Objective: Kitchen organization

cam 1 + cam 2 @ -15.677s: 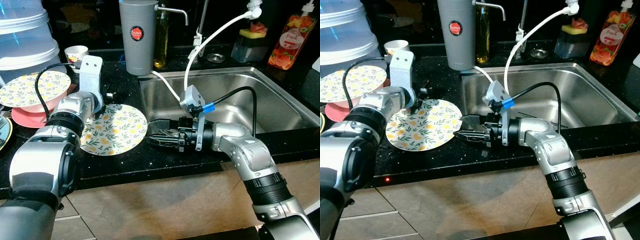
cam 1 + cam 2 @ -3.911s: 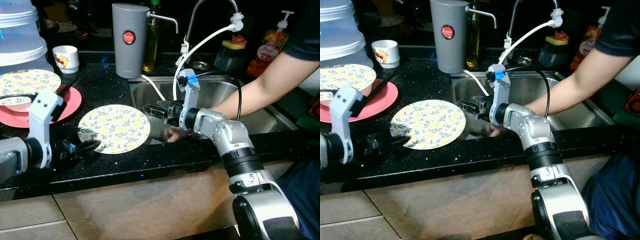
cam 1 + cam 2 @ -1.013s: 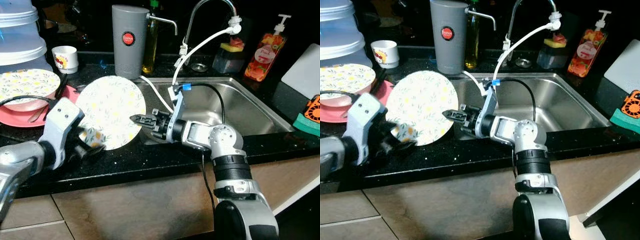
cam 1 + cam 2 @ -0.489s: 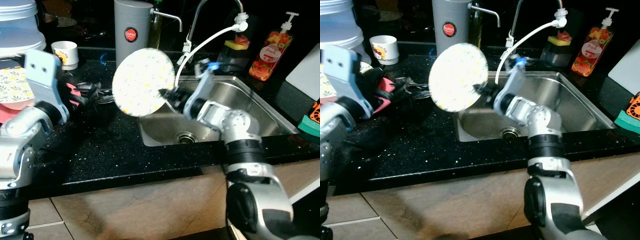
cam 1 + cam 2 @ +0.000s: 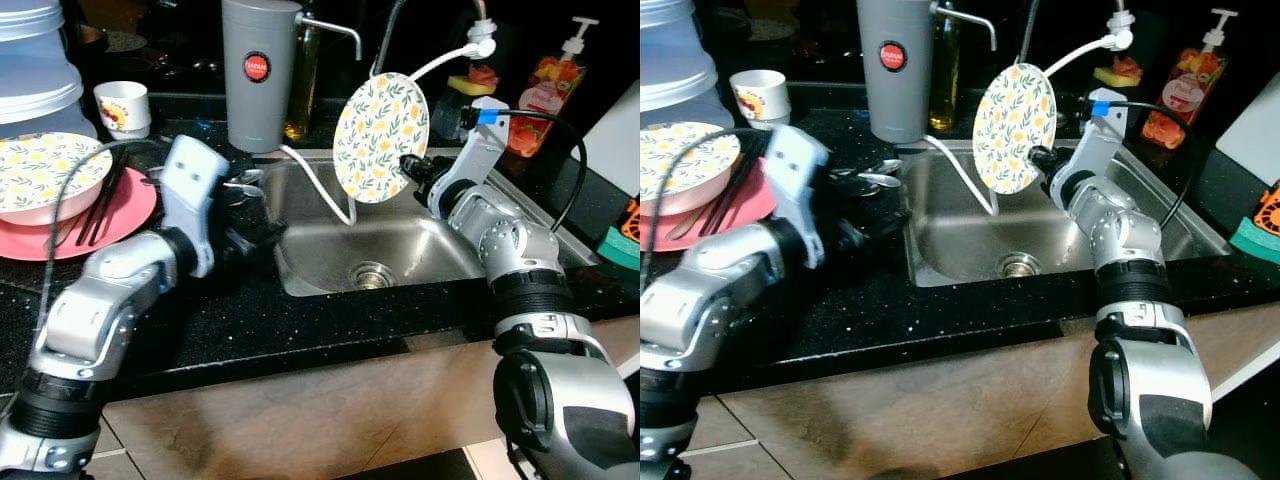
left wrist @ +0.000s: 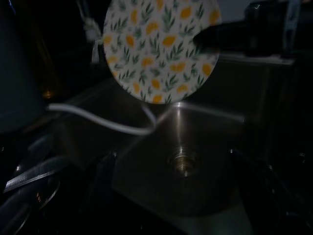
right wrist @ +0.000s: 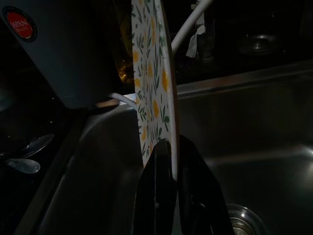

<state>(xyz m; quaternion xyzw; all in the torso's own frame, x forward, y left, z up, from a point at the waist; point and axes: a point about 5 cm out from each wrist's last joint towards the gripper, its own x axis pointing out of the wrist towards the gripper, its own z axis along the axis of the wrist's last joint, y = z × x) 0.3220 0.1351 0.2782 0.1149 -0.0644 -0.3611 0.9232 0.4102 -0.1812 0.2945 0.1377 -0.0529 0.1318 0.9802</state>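
Observation:
A round plate (image 5: 381, 137) with a yellow lemon and leaf print stands on edge in the air above the steel sink (image 5: 440, 262). My right gripper (image 5: 408, 168) is shut on its lower right rim; in the right wrist view the plate's edge (image 7: 166, 93) runs down between the two black fingers (image 7: 155, 171). My left gripper (image 5: 258, 232) hovers low over the black counter at the sink's left edge, apart from the plate. Its fingers (image 6: 105, 169) stand wide open and hold nothing.
A grey water jug (image 5: 260, 70) and an oil bottle stand behind the sink. A white hose (image 5: 318, 185) drapes into the basin. A pink plate with chopsticks (image 5: 95, 210), a patterned bowl (image 5: 40, 172) and a cup (image 5: 122, 107) sit at left. Spoons (image 5: 872, 175) lie on the counter.
My right gripper has carried the plate from above the counter edge rightwards over the sink and turned its printed face towards me. My left arm has swung in to the sink's left edge.

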